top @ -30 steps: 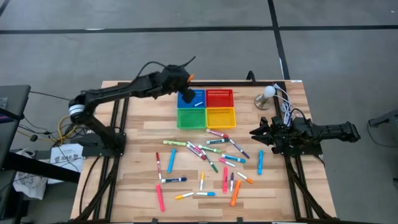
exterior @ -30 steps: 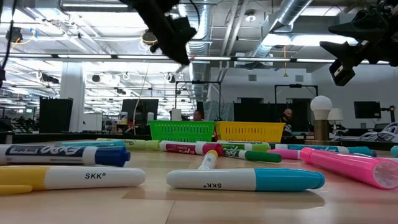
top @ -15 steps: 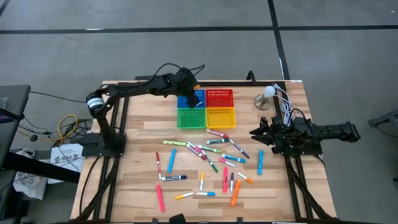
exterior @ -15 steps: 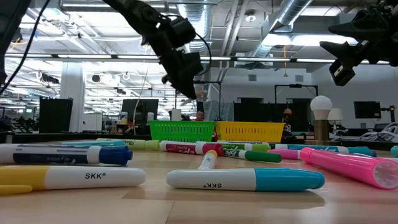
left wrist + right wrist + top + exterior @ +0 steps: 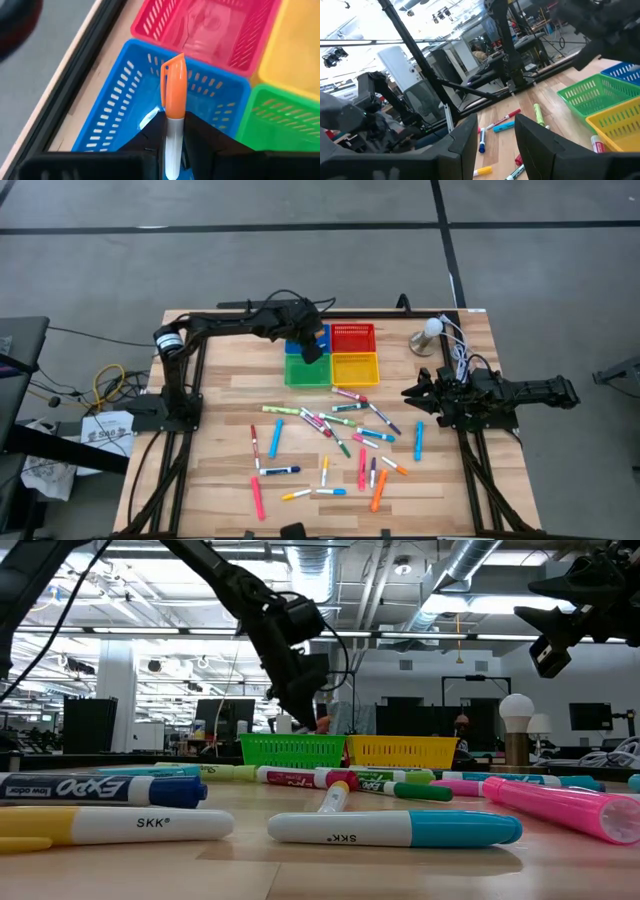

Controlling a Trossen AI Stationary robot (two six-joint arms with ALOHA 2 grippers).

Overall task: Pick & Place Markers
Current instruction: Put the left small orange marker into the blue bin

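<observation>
- The left claw hangs over the cluster of four baskets at the far middle of the table, above the blue basket.
- Its fingers are clamped on a white-barrelled marker with an orange cap; in the left wrist view the cap sticks out past the fingertips, over the blue basket's interior.
- A white marker piece lies inside the blue basket, partly hidden by the claw.
- The red basket sits beside the blue one at the far row; the green basket and yellow basket form the near row, all four touching.
- The right claw waits raised at the right side of the table, well apart from the baskets, its fingers parted with nothing between them.
- The loose markers lie scattered flat on the table in front of the baskets, in pink, blue, green, orange, yellow and red, pointing every which way.
- In the low view a white and blue marker and a white and yellow one lie nearest the camera.
- A white round lamp stands at the far right corner of the table.
</observation>
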